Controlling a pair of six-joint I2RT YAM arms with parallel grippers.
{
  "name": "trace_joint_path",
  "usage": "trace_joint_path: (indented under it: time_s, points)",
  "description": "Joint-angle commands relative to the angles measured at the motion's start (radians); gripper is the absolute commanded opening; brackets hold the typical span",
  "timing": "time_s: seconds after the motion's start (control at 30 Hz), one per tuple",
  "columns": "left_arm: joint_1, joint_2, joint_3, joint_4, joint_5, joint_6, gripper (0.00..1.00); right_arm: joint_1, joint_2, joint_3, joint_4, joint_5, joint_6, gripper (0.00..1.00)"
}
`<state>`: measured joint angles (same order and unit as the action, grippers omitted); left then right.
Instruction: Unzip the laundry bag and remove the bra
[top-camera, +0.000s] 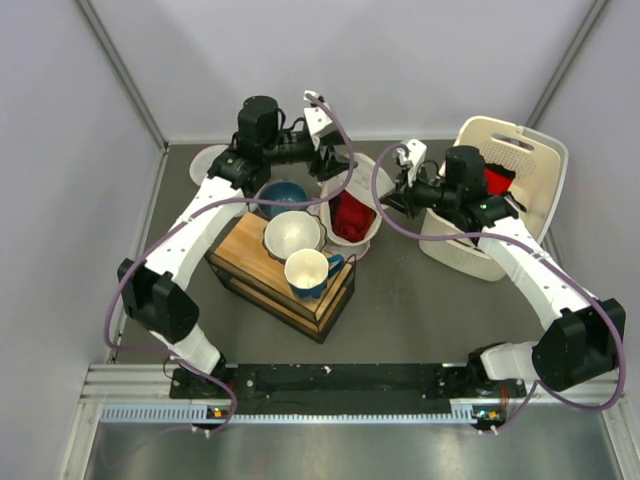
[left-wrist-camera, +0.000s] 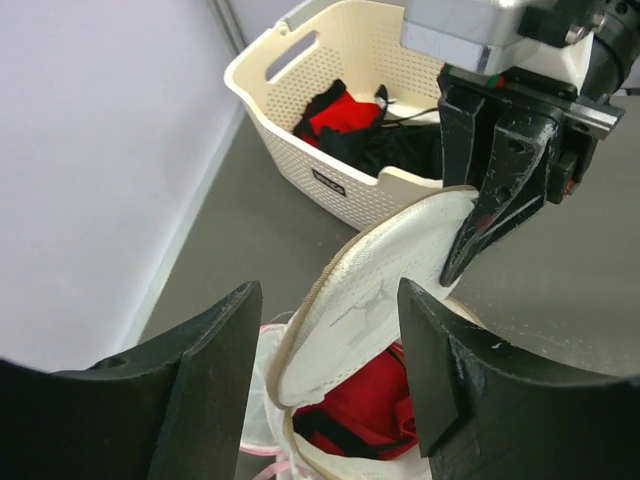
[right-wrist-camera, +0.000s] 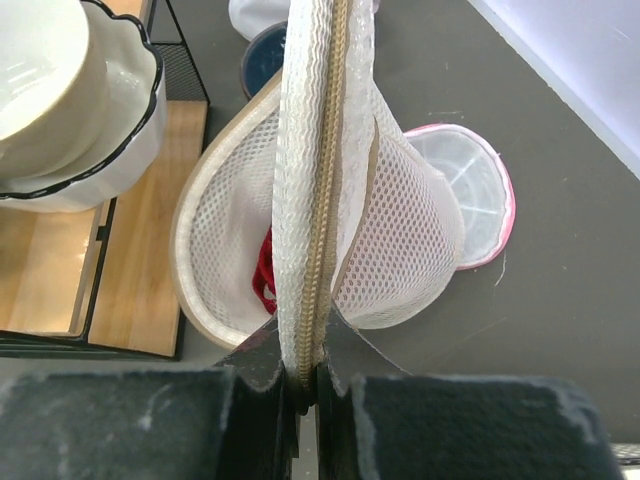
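Observation:
The white mesh laundry bag (top-camera: 370, 225) stands open in the middle of the table, its zipped flap (left-wrist-camera: 390, 270) lifted. The red bra (top-camera: 350, 215) lies inside and shows through the opening (left-wrist-camera: 375, 400). My right gripper (top-camera: 392, 200) is shut on the bag's zipper edge (right-wrist-camera: 310, 200) and holds it up; in the right wrist view the jaws (right-wrist-camera: 308, 375) pinch the tape, with a bit of the bra (right-wrist-camera: 265, 270) behind the mesh. My left gripper (top-camera: 330, 168) is open and empty just above the opening, its fingers (left-wrist-camera: 215, 370) either side of the flap.
A cream perforated basket (top-camera: 535, 150) with red and black clothes stands at the back right and shows in the left wrist view (left-wrist-camera: 340, 190). A wooden rack (top-camera: 240, 255) with bowls and a cup lies left of the bag. A pink-trimmed mesh bag (right-wrist-camera: 470, 200) lies behind it.

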<state>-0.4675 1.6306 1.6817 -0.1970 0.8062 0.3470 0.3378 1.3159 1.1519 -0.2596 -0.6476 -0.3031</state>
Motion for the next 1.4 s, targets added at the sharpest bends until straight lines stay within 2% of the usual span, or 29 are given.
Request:
trace_joint_path:
  time_s: [0.0,0.07,0.13,0.17,0.2,0.23,0.3,0.37,0.4,0.43,0.5,0.53,0.6,0.63,0.67,0.77,0.8,0.87,0.9,1.0,1.13,1.27,1.37]
  points:
    - [-0.002,0.043,0.055,-0.073,0.12,0.049,0.62,-0.006,-0.017,0.009,0.034,-0.041,-0.024,0.0]
    - [-0.005,0.063,0.056,-0.094,0.145,0.05,0.61,-0.006,-0.012,0.009,0.034,-0.03,-0.024,0.0]
    - [-0.01,0.072,0.058,-0.119,0.143,0.055,0.54,-0.008,-0.006,0.012,0.033,-0.014,-0.022,0.0]
    - [-0.011,0.081,0.061,-0.125,0.148,0.055,0.46,-0.01,-0.006,0.014,0.033,-0.008,-0.016,0.0]
    - [-0.011,0.084,0.067,-0.133,0.151,0.052,0.18,-0.008,-0.006,0.015,0.034,0.0,-0.011,0.0]
    - [-0.013,0.087,0.07,-0.133,0.146,0.041,0.0,-0.008,-0.006,0.017,0.034,0.029,-0.007,0.0]
    - [-0.014,0.091,0.079,-0.121,0.092,0.014,0.0,-0.008,-0.012,0.023,0.042,0.083,0.039,0.0]
    - [-0.014,0.084,0.076,-0.076,0.056,-0.04,0.0,-0.01,-0.023,0.037,0.043,0.201,0.103,0.37]
    - [-0.014,0.08,0.072,-0.059,0.019,-0.067,0.0,-0.011,-0.033,0.038,0.048,0.236,0.122,0.51]
    - [-0.017,0.075,0.072,-0.027,-0.004,-0.122,0.0,-0.011,-0.044,0.039,0.054,0.303,0.137,0.73]
    - [-0.022,0.058,0.072,0.008,-0.07,-0.19,0.0,-0.014,-0.088,0.032,0.065,0.351,0.171,0.85]
    - [-0.028,0.052,0.075,0.031,-0.163,-0.263,0.0,-0.014,-0.104,0.029,0.068,0.396,0.18,0.89]
    - [-0.033,0.04,0.093,0.045,-0.269,-0.342,0.0,-0.014,-0.153,0.026,0.065,0.457,0.246,0.93]
    - [-0.033,0.04,0.102,0.045,-0.329,-0.449,0.0,-0.016,-0.171,0.019,0.065,0.488,0.265,0.92]
    - [-0.033,0.034,0.117,0.048,-0.341,-0.479,0.0,-0.016,-0.184,0.017,0.065,0.496,0.295,0.91]
    - [-0.034,0.005,0.104,0.079,-0.41,-0.6,0.0,-0.016,-0.224,-0.001,0.068,0.505,0.367,0.81]
    - [-0.034,-0.001,0.098,0.105,-0.409,-0.62,0.0,-0.016,-0.231,-0.006,0.066,0.502,0.389,0.71]
    - [-0.036,-0.027,0.081,0.125,-0.42,-0.67,0.0,-0.016,-0.244,-0.015,0.066,0.487,0.442,0.6]
    - [-0.036,-0.032,0.078,0.139,-0.424,-0.689,0.0,-0.016,-0.245,-0.017,0.068,0.476,0.459,0.46]
    - [-0.036,-0.028,0.093,0.131,-0.395,-0.723,0.0,-0.016,-0.222,-0.015,0.085,0.413,0.506,0.33]
    - [-0.036,-0.003,0.076,0.168,-0.348,-0.753,0.0,-0.014,-0.155,0.014,0.088,0.324,0.559,0.33]
    - [-0.034,-0.005,-0.037,0.284,-0.311,-0.804,0.0,0.0,-0.101,0.042,0.045,0.353,0.559,0.36]
    - [-0.036,0.011,-0.063,0.317,-0.302,-0.838,0.0,0.004,-0.06,0.043,0.026,0.364,0.576,0.37]
